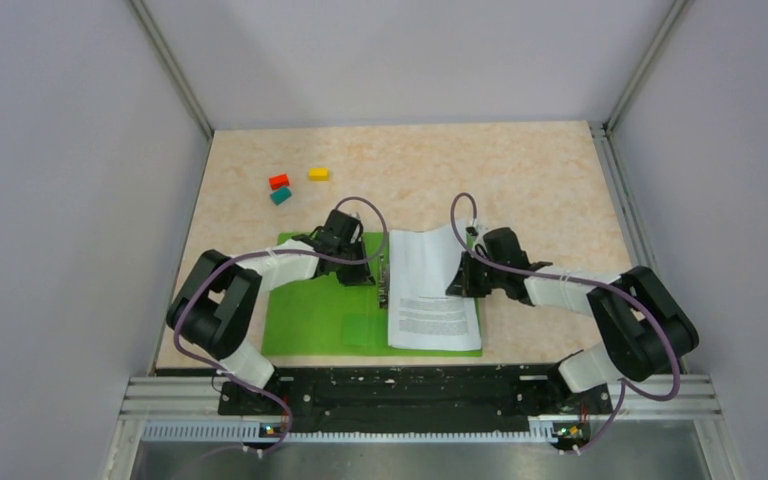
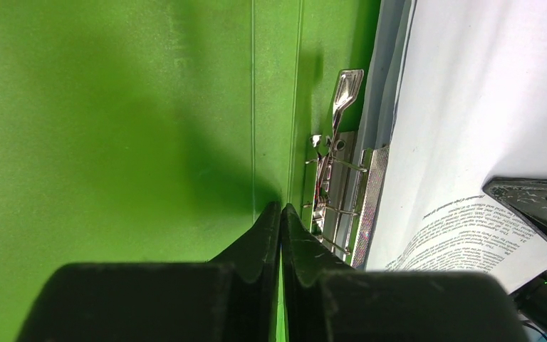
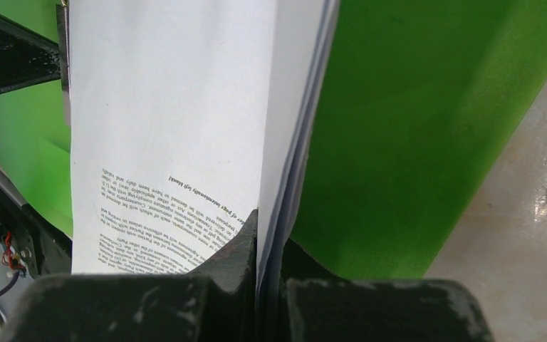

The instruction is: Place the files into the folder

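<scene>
The green folder [image 1: 310,310] lies open and flat on the table, its metal clip [image 1: 384,280] along the spine. The files [image 1: 430,290], white printed sheets, lie on its right half, their right edge lifted. My right gripper [image 1: 463,280] is shut on that edge; in the right wrist view the fingers [image 3: 267,228] pinch the files [image 3: 178,107] over the folder [image 3: 413,128]. My left gripper [image 1: 360,268] hovers by the spine. In the left wrist view its tips [image 2: 281,206] meet, with nothing seen between them, just left of the clip [image 2: 342,185] over the folder [image 2: 114,142]. The files [image 2: 463,128] rise at right.
A red block [image 1: 279,181], a yellow block [image 1: 318,173] and a teal block [image 1: 280,196] sit on the table behind the folder at left. Bare beige tabletop [image 1: 520,180] lies behind and to the right. Grey walls close in both sides.
</scene>
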Controlling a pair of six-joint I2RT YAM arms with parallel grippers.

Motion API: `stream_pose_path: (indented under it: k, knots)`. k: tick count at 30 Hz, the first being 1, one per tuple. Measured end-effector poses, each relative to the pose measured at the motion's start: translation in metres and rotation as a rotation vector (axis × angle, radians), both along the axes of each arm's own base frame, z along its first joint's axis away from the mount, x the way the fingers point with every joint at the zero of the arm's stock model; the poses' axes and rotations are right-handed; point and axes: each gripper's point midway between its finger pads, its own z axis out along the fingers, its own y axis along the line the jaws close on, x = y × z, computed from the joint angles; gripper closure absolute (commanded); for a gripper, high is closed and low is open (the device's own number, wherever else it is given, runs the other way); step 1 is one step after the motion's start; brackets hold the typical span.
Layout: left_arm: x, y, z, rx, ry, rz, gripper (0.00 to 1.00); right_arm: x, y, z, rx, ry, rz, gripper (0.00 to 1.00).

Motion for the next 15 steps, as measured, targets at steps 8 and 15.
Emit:
stream_pose_path:
  k: [8,15]
  knots:
    - [0.0016,-0.0027,0.0002,-0.01,0.002,-0.005,0.95,-0.0001,-0.0002,0.0001,0.002,-0.003,-0.002,1.0]
    - [0.002,-0.0046,0.0002,-0.02,0.003,-0.009,0.95,-0.0017,-0.0025,-0.0003,0.002,-0.013,-0.01,1.0]
